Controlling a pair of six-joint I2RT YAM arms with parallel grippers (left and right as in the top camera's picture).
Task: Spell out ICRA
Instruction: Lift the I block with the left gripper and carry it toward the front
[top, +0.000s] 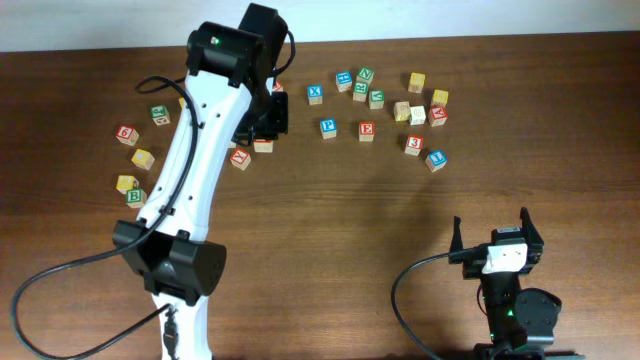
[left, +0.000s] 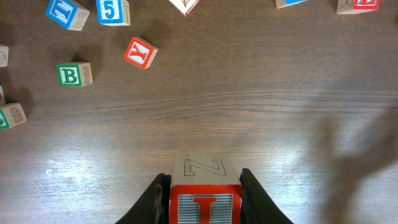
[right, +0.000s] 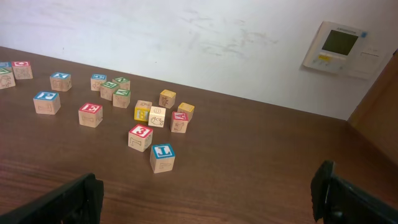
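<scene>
**I cube** (left: 205, 208): wooden, with a red "I" on the face toward your left wrist camera and an outlined "Z" on top. It is clamped in the left gripper (left: 204, 186), one finger pressed to each side face. It is held well above the table (top: 350, 230).

**Around it:** bare wood lies just beyond the cube. Farther off to the left you have a red Y cube (left: 140, 53), a green B cube (left: 71, 74) and a blue 5 cube (left: 112, 11).

**Right gripper** (top: 492, 232): at the near right of the table, jaws spread wide with nothing between them.

**Far from the right gripper:** a loose cluster well apart from it, including a red E cube (right: 91, 114), a red 3 cube (right: 140, 137) and a blue L cube (right: 162, 157).
</scene>
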